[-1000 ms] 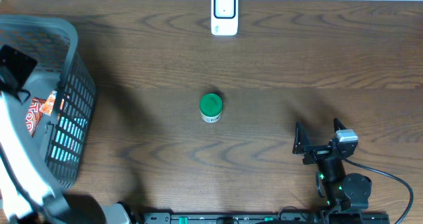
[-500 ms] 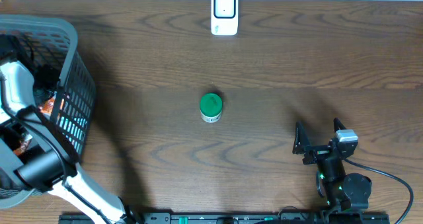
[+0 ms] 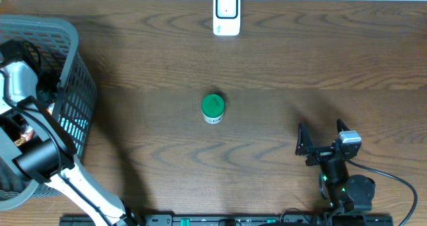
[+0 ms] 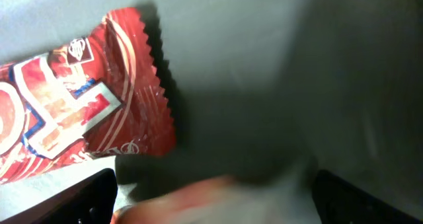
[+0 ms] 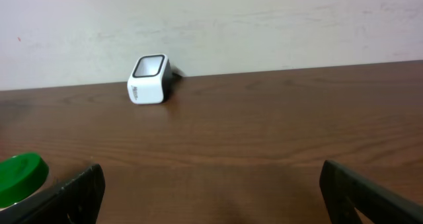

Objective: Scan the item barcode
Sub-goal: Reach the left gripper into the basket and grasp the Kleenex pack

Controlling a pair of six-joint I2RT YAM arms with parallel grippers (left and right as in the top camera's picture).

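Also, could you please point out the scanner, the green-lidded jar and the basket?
scanner [image 3: 226,13], overhead view, white top face.
jar [image 3: 213,105], overhead view, green lid.
basket [image 3: 50,25], overhead view, grey rim.

A red snack packet [image 4: 79,98] with a saw-toothed end and white-and-blue lettering lies at the left on a grey surface [image 4: 264,26], running off the left edge. A dark shadow spreads to its right. At the near edge sits a pale orange, blurred shape [image 4: 192,196], too soft to identify. The left gripper [image 4: 218,201] is spread wide, its dark fingertips [image 4: 82,199] in the two near corners.
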